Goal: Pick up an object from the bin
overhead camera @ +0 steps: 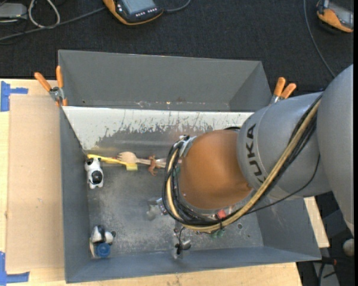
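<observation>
Across the middle: grey metal bin [161, 82], sloped walls, scuffed floor. Entering from the right: KUKA arm [286, 148], bent down over the front-right floor, judged to be positioned for a pick. Orange wrist cover [212, 171] with looped cables hides most of the gripper [179, 244]; whether it is spread or closed cannot be told, and no object is seen in it. Candidate objects lie well apart to the left, likely settled by the walls: yellow stick with beige knob [120, 158]; white-and-black toy [95, 174]; white-and-blue piece [100, 241], front-left corner.
</observation>
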Robot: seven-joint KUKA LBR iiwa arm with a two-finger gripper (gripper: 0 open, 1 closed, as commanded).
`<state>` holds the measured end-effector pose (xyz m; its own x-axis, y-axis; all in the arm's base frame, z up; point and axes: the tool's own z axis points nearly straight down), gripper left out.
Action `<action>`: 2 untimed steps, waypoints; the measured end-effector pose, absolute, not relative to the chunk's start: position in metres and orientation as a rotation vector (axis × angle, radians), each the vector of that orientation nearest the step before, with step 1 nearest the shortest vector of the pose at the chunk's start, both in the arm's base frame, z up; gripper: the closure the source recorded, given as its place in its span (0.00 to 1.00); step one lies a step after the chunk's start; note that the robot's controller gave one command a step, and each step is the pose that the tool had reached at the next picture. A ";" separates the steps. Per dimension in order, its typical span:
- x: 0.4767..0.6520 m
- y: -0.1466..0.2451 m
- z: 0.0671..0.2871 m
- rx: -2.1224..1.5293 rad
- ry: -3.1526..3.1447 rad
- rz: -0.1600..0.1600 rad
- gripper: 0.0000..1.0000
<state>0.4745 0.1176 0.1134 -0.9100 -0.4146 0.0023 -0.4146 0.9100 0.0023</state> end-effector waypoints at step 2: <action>0.478 0.148 0.073 0.807 -3.062 -0.001 0.00</action>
